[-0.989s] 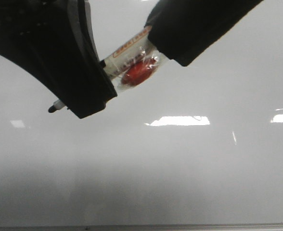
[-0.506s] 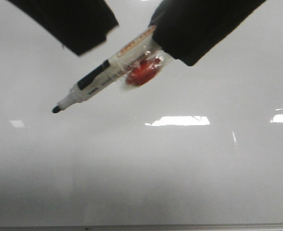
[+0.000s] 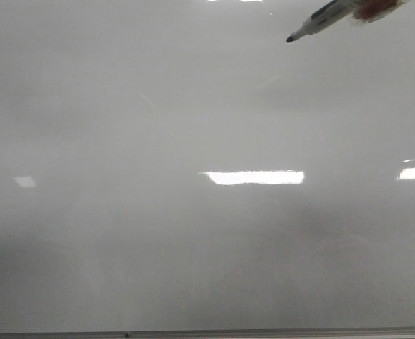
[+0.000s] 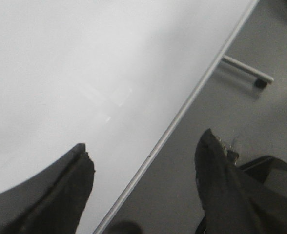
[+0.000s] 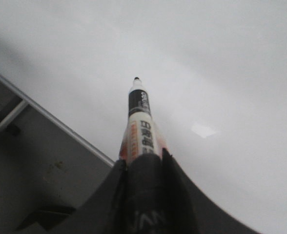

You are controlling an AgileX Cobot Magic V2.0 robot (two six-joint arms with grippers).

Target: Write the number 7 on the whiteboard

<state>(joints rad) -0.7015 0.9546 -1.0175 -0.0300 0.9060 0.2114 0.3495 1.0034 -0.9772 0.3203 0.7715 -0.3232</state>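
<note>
The big shiny pale grey-white whiteboard [image 3: 193, 247] fills almost all of the front view. Its thin grey frame edge runs along the bottom of that view. Bright white patches of light shine on it, one long patch near the middle and smaller ones at the sides. No black marker line shows on the board, so the number 7 is not written yet.

At the top right of the front view, a white marker pen with a black band and a small black tip [image 3: 319, 19] pokes in from the edge. It is tilted, with the tip pointing down and to the left. I cannot tell from that view if the tip touches the board.

In the right wrist view, the right gripper [image 5: 143, 168] has its dark jaws closed tight around the body of the marker pen [image 5: 139, 124]. The pen sticks out past the jaws, with its tip over the white board.

In the left wrist view, the left gripper [image 4: 143, 165] has its two dark jaws spread wide apart, with nothing between them. It sits over the board's edge, with grey floor [image 4: 241, 112] beside it
</note>
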